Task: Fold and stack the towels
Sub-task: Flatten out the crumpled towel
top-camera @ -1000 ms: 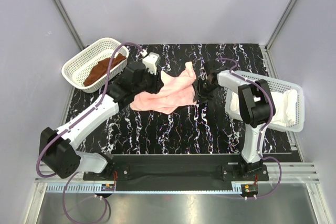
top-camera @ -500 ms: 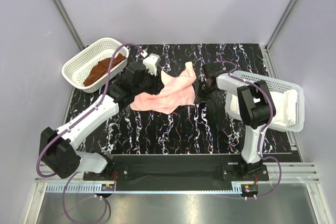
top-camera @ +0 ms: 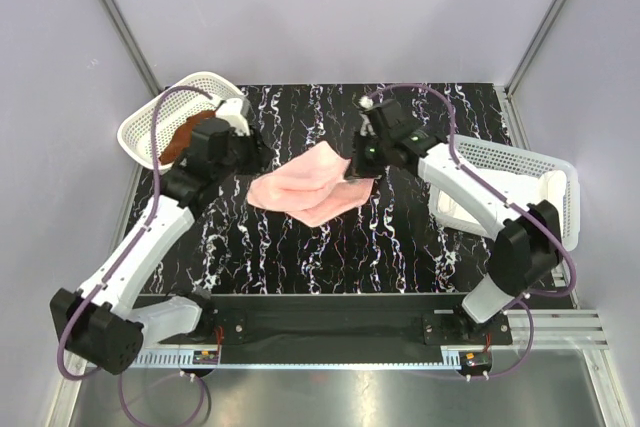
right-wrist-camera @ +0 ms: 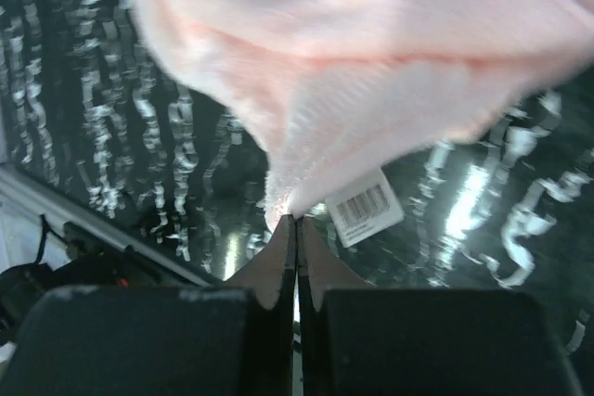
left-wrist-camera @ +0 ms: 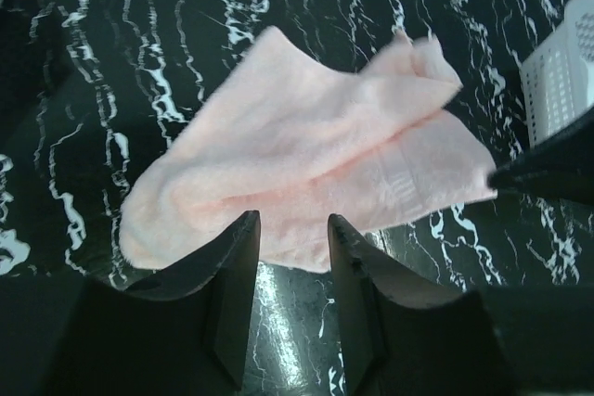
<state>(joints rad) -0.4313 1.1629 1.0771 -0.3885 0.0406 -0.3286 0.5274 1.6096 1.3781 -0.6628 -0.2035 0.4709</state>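
Marbled black table [top-camera: 400,237] | right pincer [right-wrist-camera: 295,224] pinched tight on pink towel [top-camera: 305,187] corner | left pincer [left-wrist-camera: 292,222] parted, holding nothing

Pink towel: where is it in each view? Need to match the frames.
Top external: pink towel sits mid-frame, slightly above centre.
Left wrist: centre of frame, just beyond the open left gripper.
Right wrist: fills the top half, one corner pinched in the shut right gripper.
Shared landmark: the black white-veined tabletop shows around the towel in all three views.
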